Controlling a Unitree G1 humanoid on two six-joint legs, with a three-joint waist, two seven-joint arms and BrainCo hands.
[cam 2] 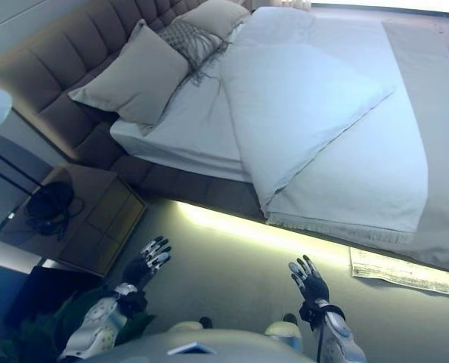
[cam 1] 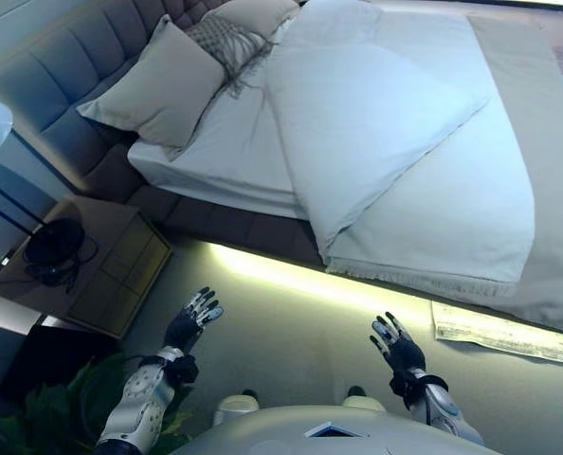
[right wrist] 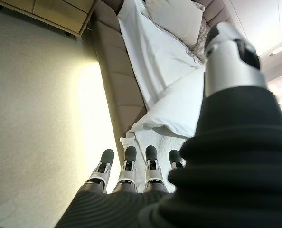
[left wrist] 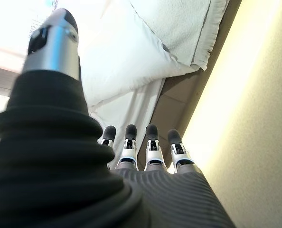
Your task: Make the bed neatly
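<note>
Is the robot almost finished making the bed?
Not yet. The pillows already sit by the headboard. Both hands, left hand and right hand, are open and empty, short of the bed. The white duvet is folded back in a triangle, leaving the sheet bare, so spreading it is left.

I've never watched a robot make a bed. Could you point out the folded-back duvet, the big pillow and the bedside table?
duvet (cam 1: 357, 123): left eye view, middle of the folded-back flap.
big pillow (cam 1: 158, 90): left eye view, centre of its face.
bedside table (cam 1: 111, 248): left eye view, bare part of its top.
</note>
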